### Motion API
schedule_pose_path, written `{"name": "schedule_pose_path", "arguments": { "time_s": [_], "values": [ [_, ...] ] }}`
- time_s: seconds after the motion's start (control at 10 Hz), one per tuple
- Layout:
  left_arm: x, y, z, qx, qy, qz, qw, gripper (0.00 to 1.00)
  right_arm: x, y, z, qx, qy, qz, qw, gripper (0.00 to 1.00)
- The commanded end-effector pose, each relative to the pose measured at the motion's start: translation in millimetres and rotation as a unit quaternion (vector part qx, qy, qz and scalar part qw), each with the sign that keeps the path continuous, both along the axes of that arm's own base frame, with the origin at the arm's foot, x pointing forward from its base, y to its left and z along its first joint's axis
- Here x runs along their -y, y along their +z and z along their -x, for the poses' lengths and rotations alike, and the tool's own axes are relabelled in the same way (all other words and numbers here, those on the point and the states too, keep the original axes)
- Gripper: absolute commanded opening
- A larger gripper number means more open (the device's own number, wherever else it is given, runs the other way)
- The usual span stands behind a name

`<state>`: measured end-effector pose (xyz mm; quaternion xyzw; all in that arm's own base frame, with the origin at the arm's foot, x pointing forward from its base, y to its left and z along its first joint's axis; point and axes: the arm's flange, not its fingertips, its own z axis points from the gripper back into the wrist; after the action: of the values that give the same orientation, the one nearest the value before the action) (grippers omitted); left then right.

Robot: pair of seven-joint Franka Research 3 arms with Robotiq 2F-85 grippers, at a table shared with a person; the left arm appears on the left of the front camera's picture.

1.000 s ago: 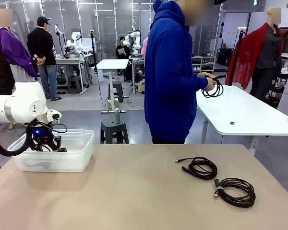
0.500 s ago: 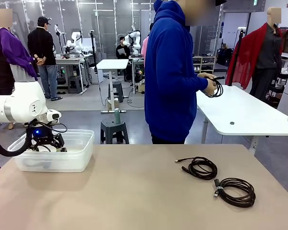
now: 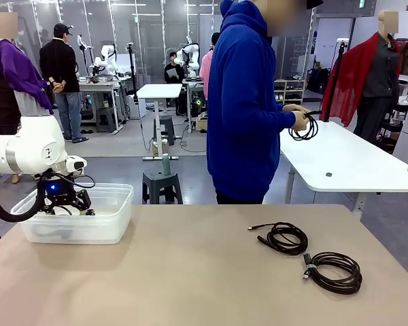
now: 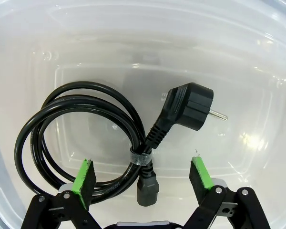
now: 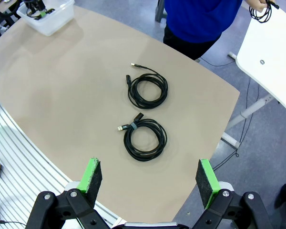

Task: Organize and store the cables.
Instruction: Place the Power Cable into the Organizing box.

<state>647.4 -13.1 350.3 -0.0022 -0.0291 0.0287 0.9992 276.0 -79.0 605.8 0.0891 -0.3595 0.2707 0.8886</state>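
A coiled black power cable (image 4: 86,138) with a large plug lies on the floor of the clear plastic bin (image 4: 257,62). My left gripper (image 4: 142,179) hangs open just above it, holding nothing; in the front view it (image 3: 62,204) sits inside the bin (image 3: 115,217) at the table's left. Two more coiled cables lie on the tan table at the right: one (image 3: 285,238) (image 5: 148,89) nearer the middle, one (image 3: 334,270) (image 5: 144,139) nearer the edge. My right gripper (image 5: 149,179) is open, high above these two coils. The person in blue holds another coiled cable (image 3: 303,128).
The person (image 3: 248,102) stands at the far side of the table, turned toward a white side table (image 3: 347,159). A grey stool (image 3: 162,183) stands behind the table. The tan tabletop (image 3: 190,272) between the bin and the coils is bare.
My left gripper has opened and let go of the power cable, which now rests in the bin. The person has shifted slightly to the right, still handling a coil.
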Motion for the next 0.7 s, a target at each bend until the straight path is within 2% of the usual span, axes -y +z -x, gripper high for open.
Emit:
{"name": "schedule_pose_path", "arguments": {
  "time_s": [0.0,0.6],
  "values": [
    [-0.3,0.4,-0.4,0.002,0.001,0.000,1.000,1.00,1.0,-1.0,0.0,0.000,0.000,-0.002,1.000,1.00],
    [-0.3,0.4,-0.4,0.002,0.001,0.000,1.000,1.00,1.0,-1.0,0.0,0.000,0.000,-0.002,1.000,1.00]
  ]
}}
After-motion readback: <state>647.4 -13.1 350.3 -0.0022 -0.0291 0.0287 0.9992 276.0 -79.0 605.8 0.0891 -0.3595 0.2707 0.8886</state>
